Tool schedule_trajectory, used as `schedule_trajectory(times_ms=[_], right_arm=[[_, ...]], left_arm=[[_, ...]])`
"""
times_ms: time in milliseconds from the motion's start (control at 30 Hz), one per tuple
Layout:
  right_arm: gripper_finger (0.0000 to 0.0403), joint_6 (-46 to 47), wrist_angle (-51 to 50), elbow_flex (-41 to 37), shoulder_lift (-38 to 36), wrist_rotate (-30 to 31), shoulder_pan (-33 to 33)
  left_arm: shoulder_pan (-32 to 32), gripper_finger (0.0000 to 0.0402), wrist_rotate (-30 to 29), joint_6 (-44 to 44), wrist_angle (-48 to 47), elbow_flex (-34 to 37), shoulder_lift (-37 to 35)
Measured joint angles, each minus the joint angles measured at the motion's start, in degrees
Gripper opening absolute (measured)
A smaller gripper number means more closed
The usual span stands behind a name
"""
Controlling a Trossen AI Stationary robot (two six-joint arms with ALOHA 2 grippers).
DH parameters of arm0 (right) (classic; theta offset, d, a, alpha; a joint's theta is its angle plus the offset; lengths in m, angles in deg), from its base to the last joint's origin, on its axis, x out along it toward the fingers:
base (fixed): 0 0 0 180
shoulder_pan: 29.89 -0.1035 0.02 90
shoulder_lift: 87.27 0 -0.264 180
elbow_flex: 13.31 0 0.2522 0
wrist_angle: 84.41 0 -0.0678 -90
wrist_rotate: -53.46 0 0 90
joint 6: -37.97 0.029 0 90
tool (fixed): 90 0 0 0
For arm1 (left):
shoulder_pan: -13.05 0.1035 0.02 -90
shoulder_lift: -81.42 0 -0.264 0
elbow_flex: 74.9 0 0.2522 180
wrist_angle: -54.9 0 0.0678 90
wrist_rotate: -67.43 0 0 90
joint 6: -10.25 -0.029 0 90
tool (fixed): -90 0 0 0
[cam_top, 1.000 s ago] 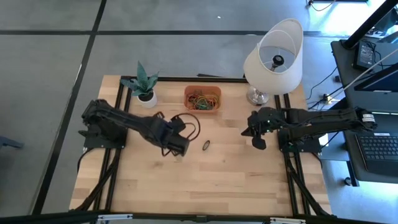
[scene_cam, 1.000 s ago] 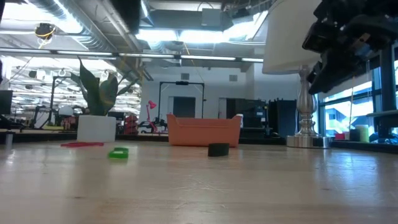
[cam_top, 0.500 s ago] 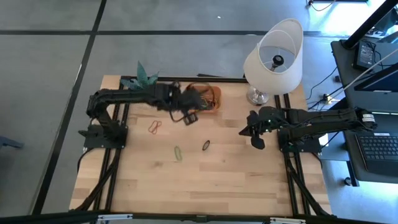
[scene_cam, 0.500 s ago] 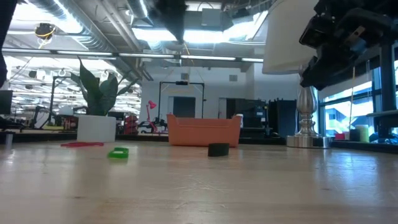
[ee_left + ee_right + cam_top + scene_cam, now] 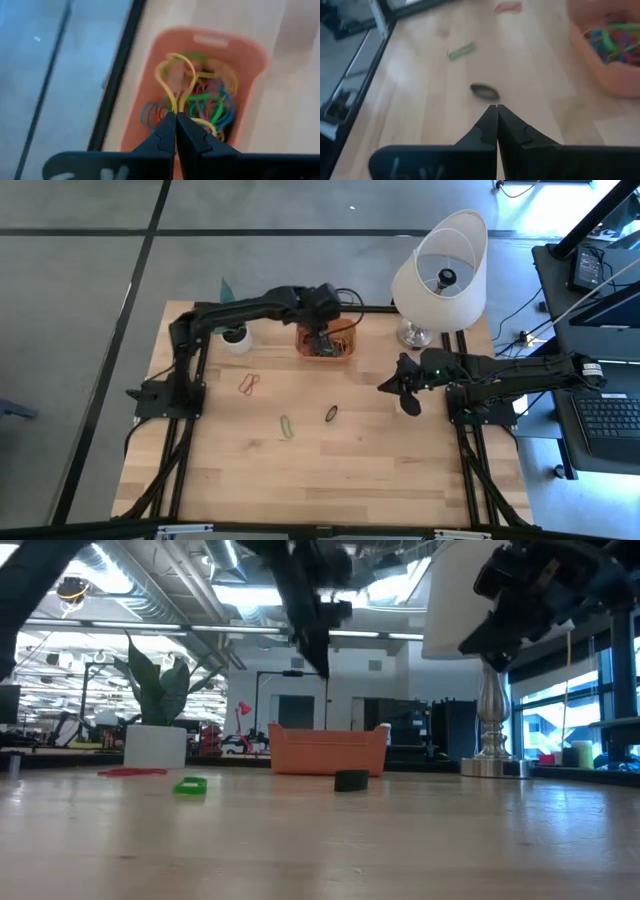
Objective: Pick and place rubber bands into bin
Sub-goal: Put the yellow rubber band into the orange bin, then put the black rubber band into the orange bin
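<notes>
- The left gripper hangs right over the bin, its fingers pinched together on a yellow band that loops out from the tips above the pile.
- The bin holds a tangle of bands in green, red, blue and yellow.
- Three bands lie loose on the table, on the side of the bin away from the lamp's back edge: a red one nearest the plant side, a green one farther from the bin, and a black one closest to straight out from the bin.
- The right gripper is closed with nothing in it, held above the table off to the lamp side of the bin, pointing toward the black band.
- A lamp stands just beside the bin; a white plant pot sits on the bin's other side.
</notes>
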Motion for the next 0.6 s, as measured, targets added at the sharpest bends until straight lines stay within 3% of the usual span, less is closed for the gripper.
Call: schedule_trajectory(times_ms=[333, 600], right_arm=[[0.0004, 5.8, 3.6, 0.0, 0.0, 4.7, 0.0], [0.0004, 8.9, 3.6, 0.0, 0.0, 6.0, 0.1]], left_arm=[[4.3, 0.0007, 7.8, -4.0, 2.9, 0.0, 13.1], [4.6, 0.0098, 9.9, -3.6, 4.0, 0.0, 14.6]])
